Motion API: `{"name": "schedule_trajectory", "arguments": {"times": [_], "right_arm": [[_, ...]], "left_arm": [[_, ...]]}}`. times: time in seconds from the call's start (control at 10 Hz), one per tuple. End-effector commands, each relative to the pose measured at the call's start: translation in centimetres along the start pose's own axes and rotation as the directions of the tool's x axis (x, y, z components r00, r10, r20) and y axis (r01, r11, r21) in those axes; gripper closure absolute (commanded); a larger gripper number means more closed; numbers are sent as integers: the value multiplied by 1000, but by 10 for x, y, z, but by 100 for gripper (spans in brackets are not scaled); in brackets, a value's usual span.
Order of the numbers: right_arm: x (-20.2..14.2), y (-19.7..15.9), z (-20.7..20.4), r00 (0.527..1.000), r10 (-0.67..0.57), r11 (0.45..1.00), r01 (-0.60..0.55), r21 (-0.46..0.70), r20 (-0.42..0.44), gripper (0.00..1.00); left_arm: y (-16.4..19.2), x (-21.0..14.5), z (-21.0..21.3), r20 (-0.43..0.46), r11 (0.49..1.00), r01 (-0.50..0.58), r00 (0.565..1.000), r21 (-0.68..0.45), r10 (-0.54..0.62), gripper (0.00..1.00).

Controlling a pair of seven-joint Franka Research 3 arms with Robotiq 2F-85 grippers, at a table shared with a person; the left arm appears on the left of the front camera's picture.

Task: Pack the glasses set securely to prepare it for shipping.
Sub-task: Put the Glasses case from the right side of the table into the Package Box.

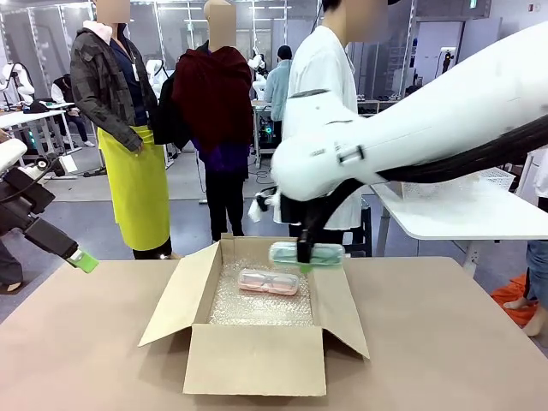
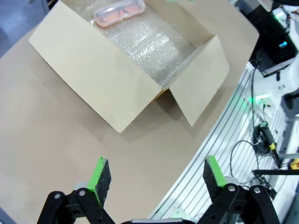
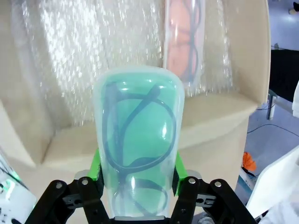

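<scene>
An open cardboard box [image 1: 257,360] lined with bubble wrap [image 1: 265,308] stands mid-table. The pale pink glasses case [image 1: 268,282] lies on the wrap at the box's far end; the same pink case [image 2: 119,10] [image 3: 183,42] shows from both wrists. My right gripper [image 1: 305,259] is shut on the mint green case [image 1: 306,254], held level just above the box's far right rim. In the right wrist view the green case [image 3: 138,140] stands between the pads, dark glasses visible inside. My left gripper [image 2: 152,175] is open and holds nothing, hovering over the table left of the box [image 2: 135,79]; it is also at the left edge [image 1: 84,259].
The box's flaps [image 1: 175,295] spread out to both sides and the front. People stand beyond the far table edge. A white table [image 1: 479,210] with a basket is at the right. An aluminium rail with cables [image 2: 243,140] runs along the near table edge.
</scene>
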State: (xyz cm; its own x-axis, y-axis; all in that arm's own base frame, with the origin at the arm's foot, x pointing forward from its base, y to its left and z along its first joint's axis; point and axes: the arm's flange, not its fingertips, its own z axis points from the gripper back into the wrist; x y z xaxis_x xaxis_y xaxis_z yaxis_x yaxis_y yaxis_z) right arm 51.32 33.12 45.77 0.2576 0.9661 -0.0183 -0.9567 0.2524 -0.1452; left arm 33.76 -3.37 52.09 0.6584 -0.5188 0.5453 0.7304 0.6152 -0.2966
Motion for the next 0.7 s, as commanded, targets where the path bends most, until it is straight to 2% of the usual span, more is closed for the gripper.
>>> {"name": "schedule_trajectory", "arguments": {"times": [0.0,0.2,0.6], "right_arm": [[40,-15,-10,999,-30,1000,29,-7,-33,63],[66,-13,-33,1000,-26,1000,26,18,-18,63],[77,-8,-81,1000,-4,996,6,91,-17,63]], "left_arm": [[1,-1,2,16,999,17,1000,-28,-16,0],[1,-1,2,16,999,17,1000,-28,-16,0],[1,-1,2,16,999,17,1000,-28,-16,0]]}}
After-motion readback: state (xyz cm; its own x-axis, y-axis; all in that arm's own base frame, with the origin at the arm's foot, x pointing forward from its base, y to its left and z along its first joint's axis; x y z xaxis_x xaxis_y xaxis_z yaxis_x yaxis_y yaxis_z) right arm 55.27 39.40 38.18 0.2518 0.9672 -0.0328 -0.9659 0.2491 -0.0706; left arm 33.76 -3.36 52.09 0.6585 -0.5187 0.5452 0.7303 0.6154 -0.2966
